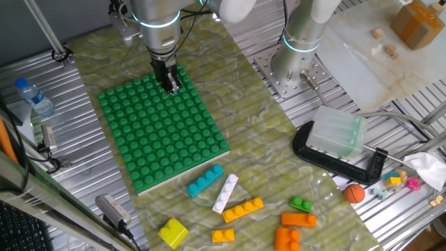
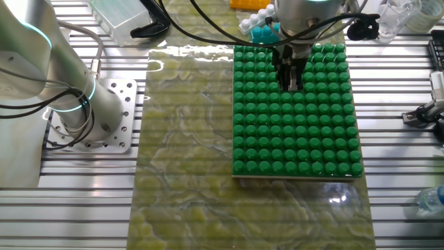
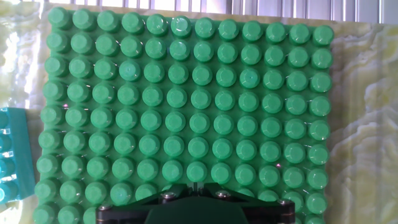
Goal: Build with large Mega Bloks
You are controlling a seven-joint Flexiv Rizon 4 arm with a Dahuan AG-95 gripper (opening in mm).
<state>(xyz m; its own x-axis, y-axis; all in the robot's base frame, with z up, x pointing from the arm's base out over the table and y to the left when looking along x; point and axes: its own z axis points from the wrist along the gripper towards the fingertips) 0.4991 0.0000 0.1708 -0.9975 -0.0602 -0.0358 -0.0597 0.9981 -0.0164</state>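
Bricks lie loose on the mat beyond the green studded baseplate [image 1: 164, 136]: teal brick [image 1: 205, 180], white brick [image 1: 225, 193], yellow brick [image 1: 173, 232], long orange brick [image 1: 243, 209], small green brick [image 1: 302, 204]. Gripper [image 1: 171, 86] stands high over the baseplate's middle, fingers close together, nothing visible between them. Mat borders the plate on every side.

Reaches straight down from above, wrist vertical, gripper [image 1: 171, 85] high above the middle of the green studded baseplate [image 1: 160, 132]. Fingers close together, nothing visible between; tips' contact unclear.
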